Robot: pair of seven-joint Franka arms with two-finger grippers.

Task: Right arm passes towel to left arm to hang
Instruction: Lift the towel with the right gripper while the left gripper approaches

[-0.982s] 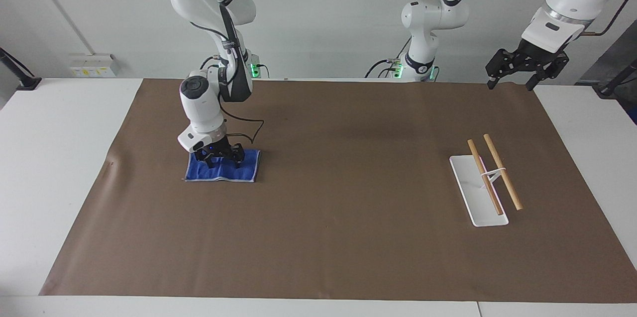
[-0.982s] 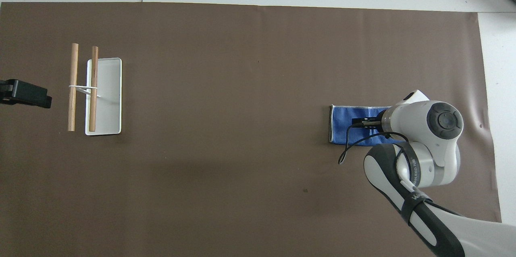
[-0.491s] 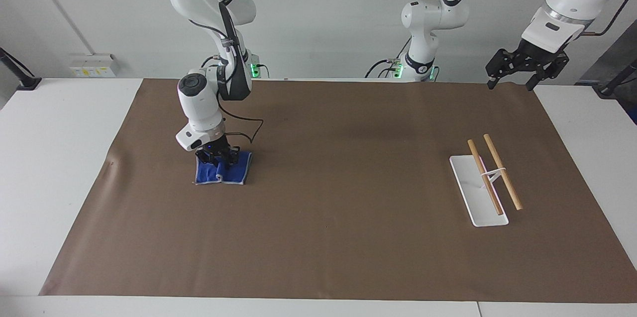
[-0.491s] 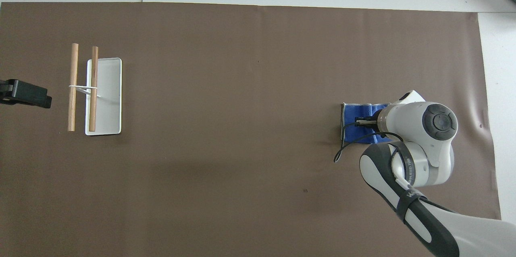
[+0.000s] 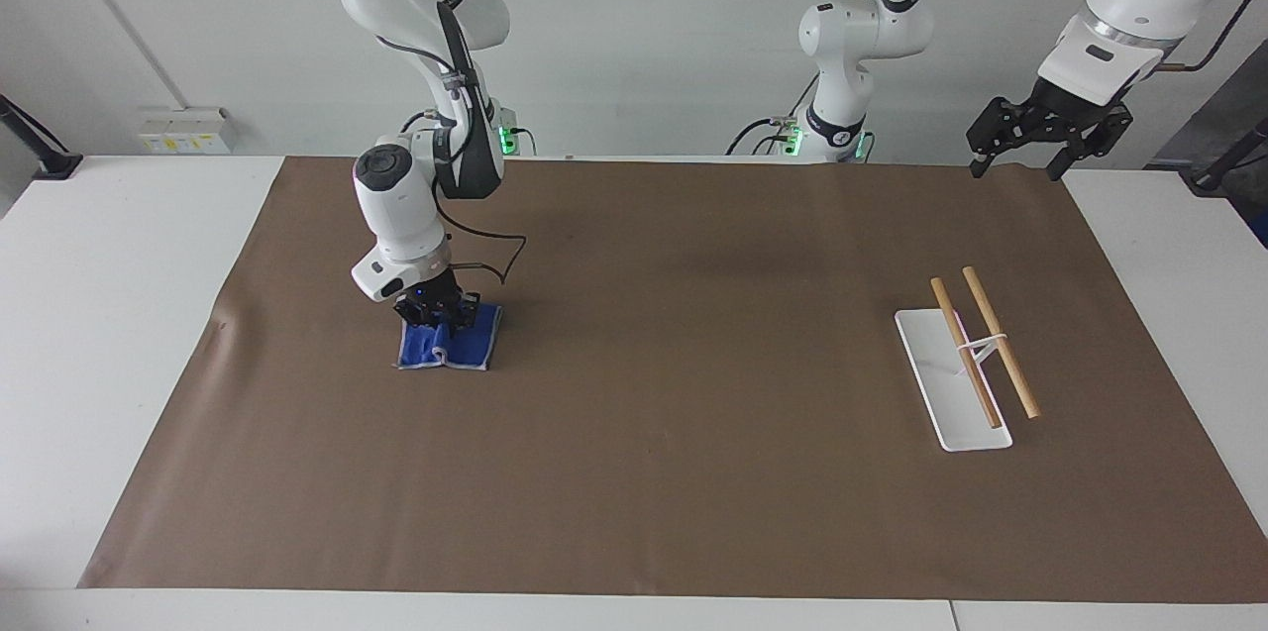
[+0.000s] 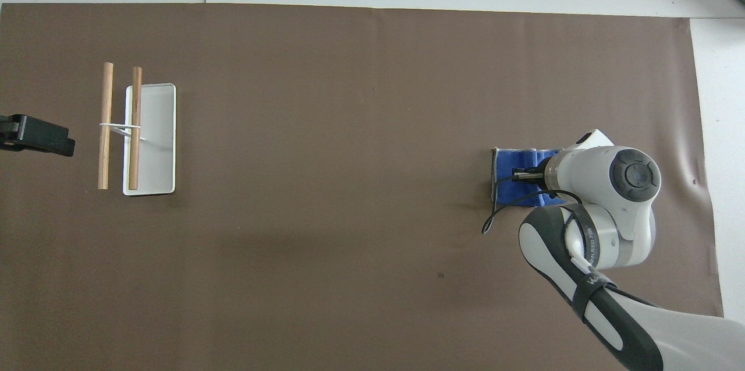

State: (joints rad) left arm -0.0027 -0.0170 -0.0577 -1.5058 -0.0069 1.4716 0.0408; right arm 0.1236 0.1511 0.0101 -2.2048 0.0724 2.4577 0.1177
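Observation:
The blue towel (image 5: 466,346) is bunched up under my right gripper (image 5: 437,316), which is shut on it at the right arm's end of the brown sheet. The towel's lower edge still rests on the sheet. In the overhead view the towel (image 6: 512,184) shows partly under the right gripper (image 6: 524,176) and wrist. My left gripper (image 5: 1040,141) hangs open and empty in the air over the sheet's edge beside the white rack, at the left arm's end; its tip shows in the overhead view (image 6: 41,137). The left arm waits.
A white rack base (image 5: 941,383) with two wooden rods (image 5: 1001,342) stands at the left arm's end of the sheet; it also shows in the overhead view (image 6: 152,141). The brown sheet (image 5: 674,413) covers most of the white table.
My right gripper closed on the flat towel and gathered it into a narrower bunch, lifting slightly. The left arm has not moved.

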